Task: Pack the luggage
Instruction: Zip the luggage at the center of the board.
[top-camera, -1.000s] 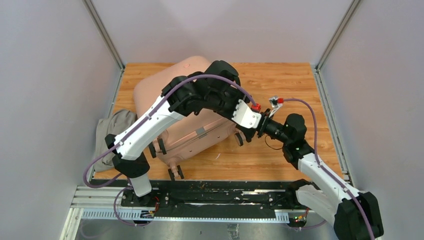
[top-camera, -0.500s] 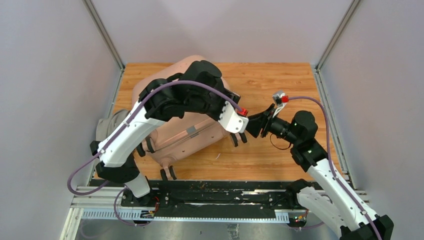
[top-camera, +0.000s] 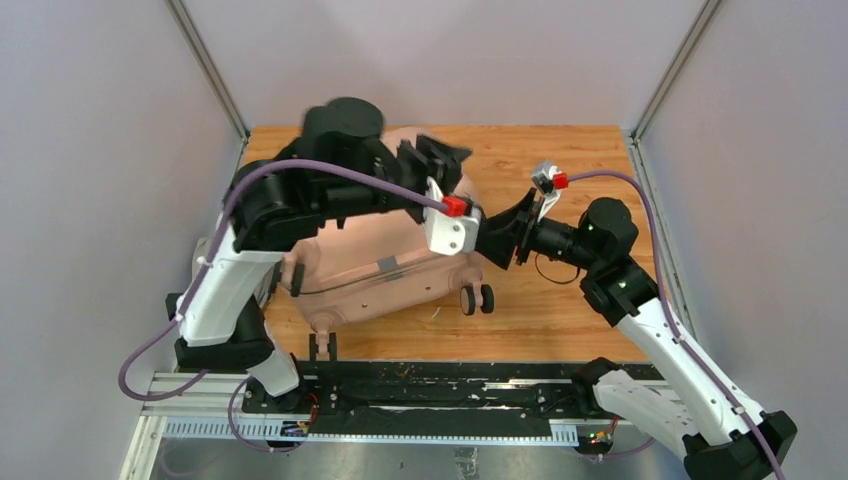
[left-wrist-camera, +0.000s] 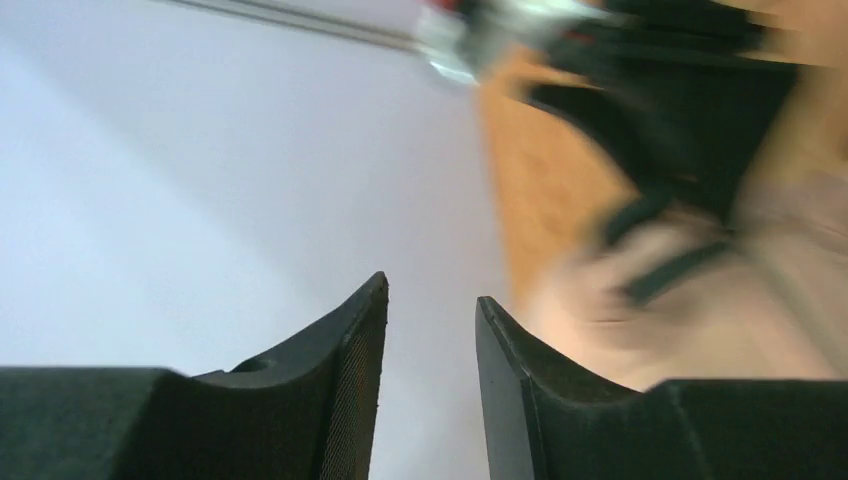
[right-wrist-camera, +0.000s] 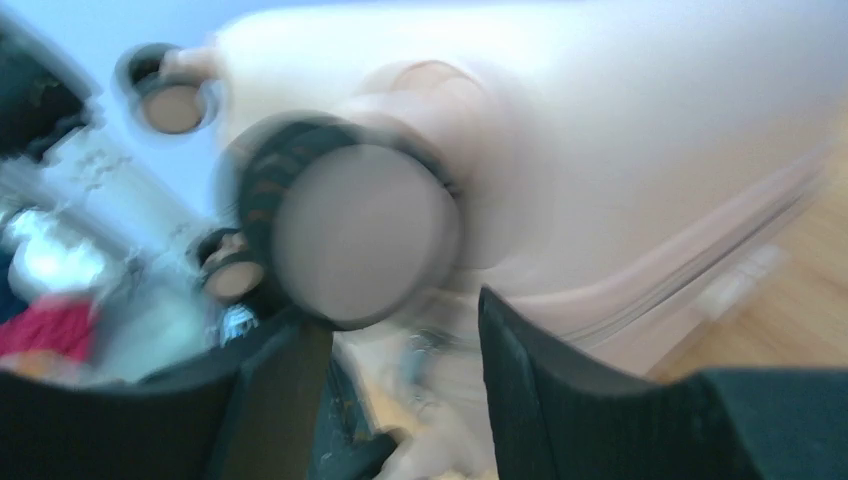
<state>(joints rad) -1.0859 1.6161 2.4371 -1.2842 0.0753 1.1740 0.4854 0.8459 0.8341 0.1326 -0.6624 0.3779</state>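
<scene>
Luggage (top-camera: 370, 265) lies closed, tilted on table (top-camera: 580, 150), left of centre. Right gripper (right-wrist-camera: 395, 320) part open at a corner wheel (right-wrist-camera: 350, 235), probably to shift the case; grip unclear. Left gripper (left-wrist-camera: 430, 290) part open, empty, hovering alongside.

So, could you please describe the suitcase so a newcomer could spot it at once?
Start from the wooden table. On its left half lies the suitcase, a rounded hard shell. It is pale pink and by far the biggest thing there, with small black wheels along its near edge.
</scene>
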